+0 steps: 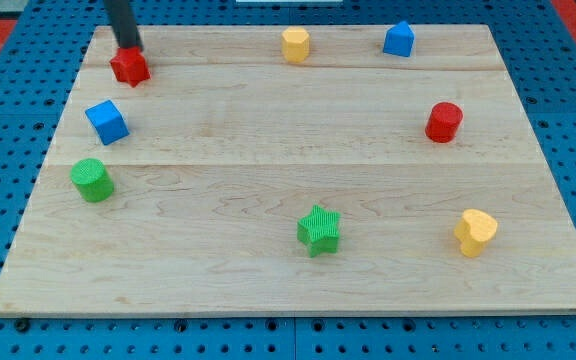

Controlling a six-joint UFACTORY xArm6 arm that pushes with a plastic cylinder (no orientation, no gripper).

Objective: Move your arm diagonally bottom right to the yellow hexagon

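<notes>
The yellow hexagon (295,44) stands near the view's top edge of the wooden board, about midway along it. My tip (129,47) is at the top left, touching the top of a red star-like block (129,67). The hexagon is well to the right of my tip, at about the same height in the view.
A blue cube (107,122) and a green cylinder (93,180) are at the left. A blue house-shaped block (399,39) is at the top right, a red cylinder (444,122) at the right, a green star (319,230) at bottom centre, a yellow heart-like block (475,232) at bottom right.
</notes>
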